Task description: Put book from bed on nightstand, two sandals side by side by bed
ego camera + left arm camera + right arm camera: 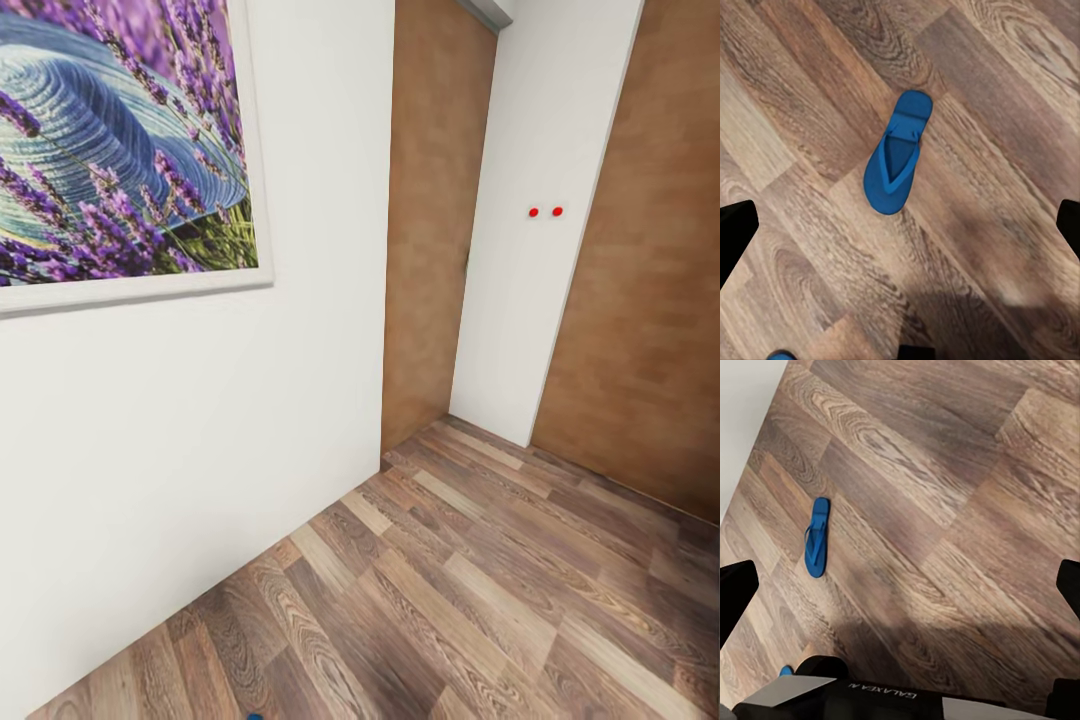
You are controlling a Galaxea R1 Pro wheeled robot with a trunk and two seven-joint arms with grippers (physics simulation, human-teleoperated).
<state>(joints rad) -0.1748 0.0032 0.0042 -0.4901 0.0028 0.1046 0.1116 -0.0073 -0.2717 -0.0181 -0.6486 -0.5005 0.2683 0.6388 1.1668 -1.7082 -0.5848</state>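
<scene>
While I have one blue sandal (897, 161) lying flat on the wood-plank floor (810, 112) under my left wrist camera, nothing is in hand yet. It rests sole down, strap side up, alone on the boards, and the left gripper (900, 225) hangs over it with its dark fingertips (735, 232) showing at both edges of the frame, spread wide and empty. My right wrist view picks up what I take to be the same sandal, further off from that camera and near the foot of the white wall (742, 412). The right gripper (900, 600) is likewise spread, with nothing between its jaws.

A small blue sliver (780, 355) sits at the edge of the left wrist frame, on the floor well apart from the sandal; it could be the second one, but too little shows to tell. From the head camera I see the wall with a framed lavender picture (120, 150), brown doors (435, 220) beyond it, and bare floor; no bed, book or nightstand from here.

I judge the sandal step is the one in hand, with the book untouched. Next I would lower the left arm straight onto the sandal, line the jaws across its narrow width, close, then find the bed.
</scene>
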